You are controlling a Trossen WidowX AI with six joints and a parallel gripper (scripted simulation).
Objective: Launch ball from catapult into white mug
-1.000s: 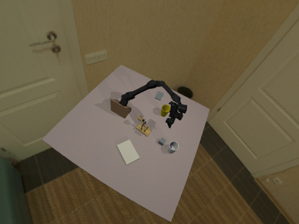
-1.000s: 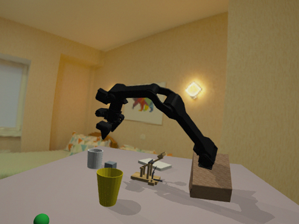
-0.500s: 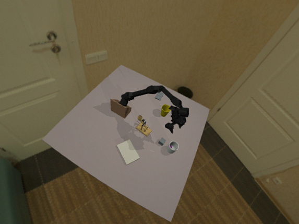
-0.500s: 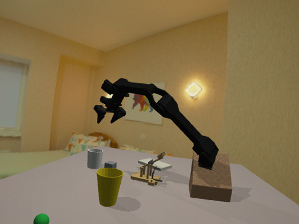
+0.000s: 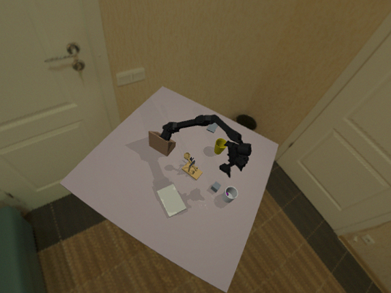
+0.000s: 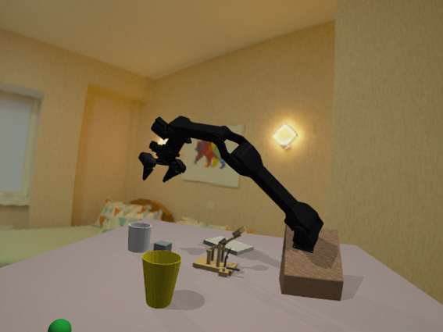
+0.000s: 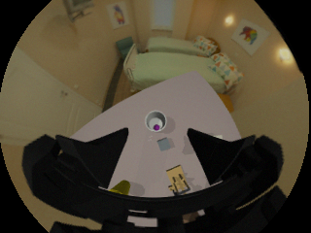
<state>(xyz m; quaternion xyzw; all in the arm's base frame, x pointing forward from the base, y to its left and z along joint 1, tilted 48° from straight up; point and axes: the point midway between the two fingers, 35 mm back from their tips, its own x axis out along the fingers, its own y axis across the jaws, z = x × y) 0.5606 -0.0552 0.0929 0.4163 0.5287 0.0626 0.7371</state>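
A purple ball [image 5: 227, 194] [image 7: 156, 127] lies inside the white mug [image 5: 229, 198] [image 6: 138, 239] [image 7: 148, 119], which stands upright. The wooden catapult [image 5: 194, 174] [image 6: 203, 264] [image 7: 174, 172] stands flat on the table, its arm tilted up with the round cup [image 5: 187, 155] at the end towards the robot's base. The cup looks empty. My gripper [image 5: 235, 173] [image 6: 154, 180] [image 7: 158, 131] is open and empty, high above the table and clear of mug and catapult.
A small grey-blue block [image 5: 215, 186] [image 6: 162, 246] [image 7: 164, 144] stands near the mug, on the catapult's side. A yellow cup [image 5: 219, 146] [image 6: 159, 282] [image 7: 120, 187], a green ball [image 6: 59, 328], a pale flat slab [image 5: 171, 200] [image 6: 228, 245] and a blue-grey flat piece [image 5: 211, 127] are also on the table.
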